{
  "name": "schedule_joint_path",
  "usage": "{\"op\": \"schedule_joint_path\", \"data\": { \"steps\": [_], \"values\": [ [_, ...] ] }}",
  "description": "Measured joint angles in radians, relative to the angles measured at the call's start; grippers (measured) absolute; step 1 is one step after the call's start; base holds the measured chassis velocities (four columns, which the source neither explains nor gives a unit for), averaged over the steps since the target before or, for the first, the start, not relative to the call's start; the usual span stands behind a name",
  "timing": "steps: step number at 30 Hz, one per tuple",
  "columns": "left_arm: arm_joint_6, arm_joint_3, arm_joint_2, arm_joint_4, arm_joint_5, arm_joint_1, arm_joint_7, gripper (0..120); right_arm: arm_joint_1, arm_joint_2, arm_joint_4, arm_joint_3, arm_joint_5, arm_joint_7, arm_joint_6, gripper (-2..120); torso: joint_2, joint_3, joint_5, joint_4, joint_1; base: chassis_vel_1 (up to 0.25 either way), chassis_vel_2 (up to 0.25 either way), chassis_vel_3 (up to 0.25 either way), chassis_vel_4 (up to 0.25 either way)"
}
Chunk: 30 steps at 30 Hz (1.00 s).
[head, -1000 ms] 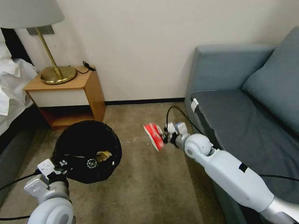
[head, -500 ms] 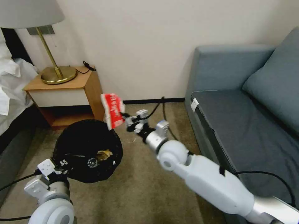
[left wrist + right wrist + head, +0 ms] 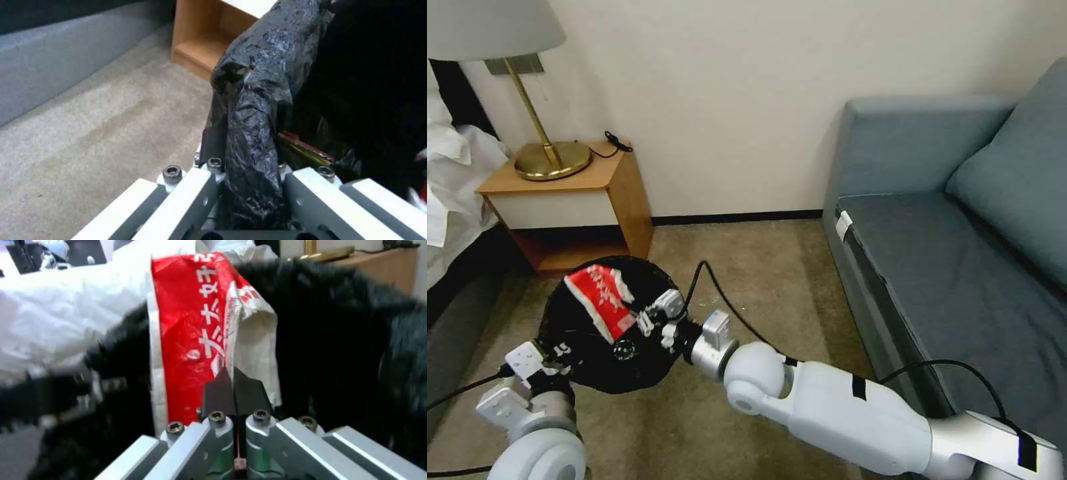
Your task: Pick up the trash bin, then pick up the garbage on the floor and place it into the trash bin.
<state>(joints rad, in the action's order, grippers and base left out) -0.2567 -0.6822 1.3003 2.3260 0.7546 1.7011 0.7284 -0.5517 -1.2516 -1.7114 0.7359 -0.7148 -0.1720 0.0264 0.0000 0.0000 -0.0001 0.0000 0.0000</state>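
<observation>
One red-and-white packet (image 3: pixel 599 299) in right hand (image 3: pixel 642 325), above trash bin (image 3: pixel 580 363).

White print on the red-and-white packet (image 3: pixel 200 330), running lengthwise along the red panel in the right wrist view: looks like Chinese characters, partly creased, can't make out a full word. A small round white mark sits beside the characters, not readable. In the head view the same packet (image 3: pixel 602 298) shows white marks on red, too small to read. The packet is pinched in the right gripper (image 3: pixel 235 386), whose black tips cover its lower edge, so any print there is hidden. No readable text elsewhere: nothing on the black bin bag (image 3: pixel 253 110), nothing on the robot arm.
</observation>
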Motion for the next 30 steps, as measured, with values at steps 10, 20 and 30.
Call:
{"op": "schedule_joint_path", "data": {
  "steps": [10,20,30],
  "values": [
    [-0.001,-0.001,-0.007,-0.001,0.006,0.001,-0.002,3,0.003,0.002,0.041,0.016,0.054,0.017,-0.035,4,0.000,0.000,0.0001,-0.0001,0.000,0.000,0.000,0.000,0.000],
    [-0.002,0.005,-0.008,-0.006,0.007,0.000,-0.003,3,0.032,0.022,0.030,0.014,0.065,0.019,-0.030,42,0.000,0.000,0.0002,-0.0001,0.000,0.000,0.000,0.000,0.000],
    [-0.003,0.005,-0.005,-0.019,0.008,0.003,-0.003,3,-0.031,0.077,-0.078,-0.124,0.024,0.051,-0.144,79,0.000,0.000,0.0002,-0.0002,0.000,0.000,0.000,0.000,0.000]
  ]
}}
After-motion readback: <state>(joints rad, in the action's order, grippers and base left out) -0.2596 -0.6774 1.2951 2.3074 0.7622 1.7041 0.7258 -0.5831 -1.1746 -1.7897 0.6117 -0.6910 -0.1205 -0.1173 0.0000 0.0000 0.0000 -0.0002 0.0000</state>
